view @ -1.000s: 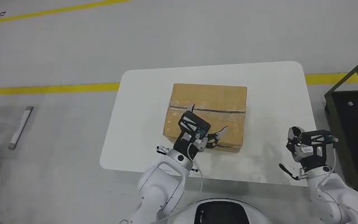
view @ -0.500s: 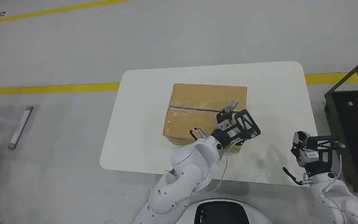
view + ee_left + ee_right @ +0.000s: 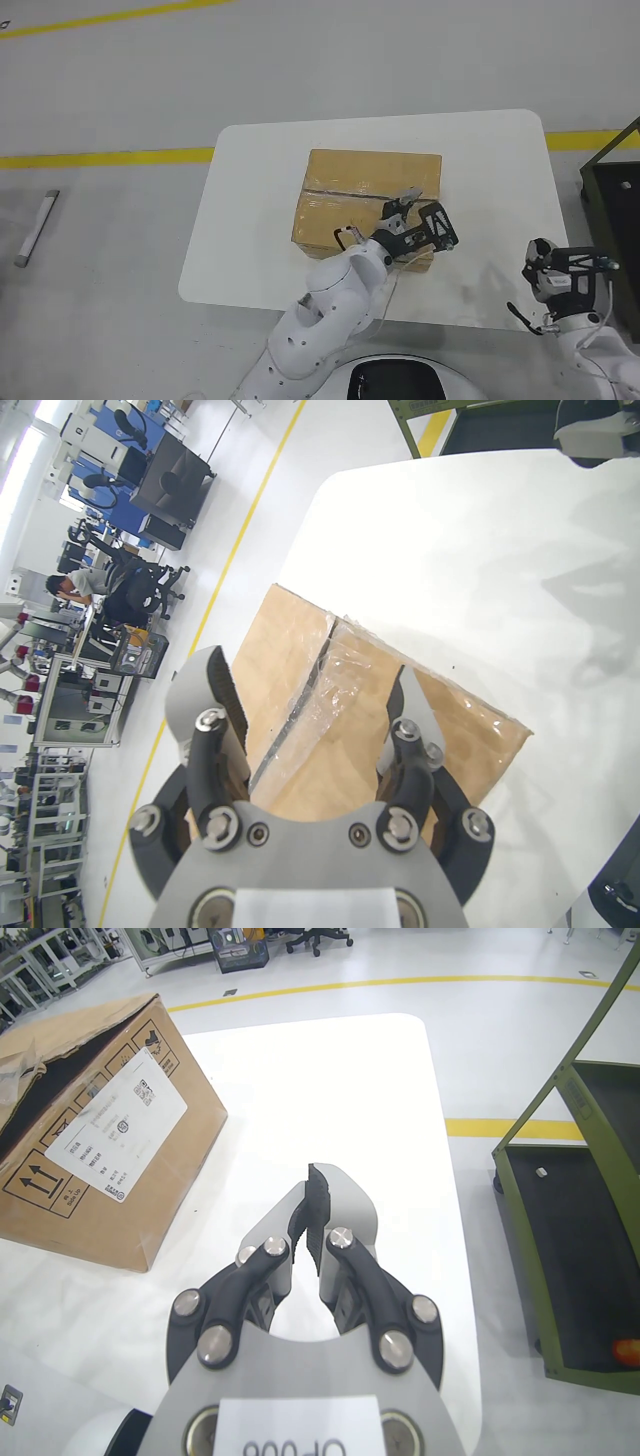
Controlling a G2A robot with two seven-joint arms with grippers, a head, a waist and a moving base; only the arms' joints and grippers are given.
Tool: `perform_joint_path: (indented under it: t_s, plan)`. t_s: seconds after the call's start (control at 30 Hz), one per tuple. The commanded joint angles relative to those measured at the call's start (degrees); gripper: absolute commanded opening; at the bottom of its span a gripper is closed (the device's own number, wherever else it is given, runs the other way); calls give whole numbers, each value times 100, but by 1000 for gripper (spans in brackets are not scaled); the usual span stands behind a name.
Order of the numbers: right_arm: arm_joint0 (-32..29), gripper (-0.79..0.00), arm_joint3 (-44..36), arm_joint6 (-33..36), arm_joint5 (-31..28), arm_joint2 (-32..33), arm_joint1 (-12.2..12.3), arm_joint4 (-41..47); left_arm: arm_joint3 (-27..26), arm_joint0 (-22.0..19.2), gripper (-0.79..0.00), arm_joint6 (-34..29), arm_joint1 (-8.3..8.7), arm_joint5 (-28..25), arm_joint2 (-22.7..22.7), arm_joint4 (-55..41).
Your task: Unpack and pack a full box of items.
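The brown cardboard box (image 3: 350,185) sits near the middle of the white rounded table (image 3: 250,200), its top flaps down and a strip of crinkled clear tape (image 3: 345,665) along the seam. The left gripper (image 3: 312,677) hangs over the box's end toward the table's right edge, jaws apart astride that seam; a second ago it was over the middle of the box's near half, so it has swept across the top. The right gripper (image 3: 312,1188), jaws together and empty, has drawn back to the table's near right corner. Unpacking looks not yet begun: the flaps probably need opening first
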Motion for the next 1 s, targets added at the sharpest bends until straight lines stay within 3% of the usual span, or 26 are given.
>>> perform_joint_path:
  t_s: [0.0, 0.13, 0.27, 0.37, 0.6, 0.7, 0.8, 0.97]
  plan:
    - [18, -785, -8, 5, -5, -32, -4, -27, 88, -25, -480, 4, -20, 91, -2, -35]
    - [41, -785, -7, 1, 4, -89, -14, -66, 171, -96, -440, -16, -45, -62, 43, -64]
    - [40, -785, -4, -6, 10, -97, -21, -78, 116, -90, -459, -54, -61, -209, 30, -226]
    - [31, -785, -15, -6, 23, -101, -27, -84, 66, -103, -403, -133, -79, -238, 33, -296]
    - [0, -785, -66, -1, 54, -100, -40, -105, 248, -184, -394, -167, -121, -296, 52, -407]
    - [-10, -785, -75, -10, 64, -89, -45, -104, 332, -232, -360, -183, -141, -297, 53, -457]
    - [-30, -785, -77, -25, 77, -67, -50, -94, 394, -273, -271, -192, -159, -301, 62, -488]
    - [-47, -785, -85, -29, 89, -42, -59, -74, 509, -304, -299, -208, -177, -338, 83, -454]
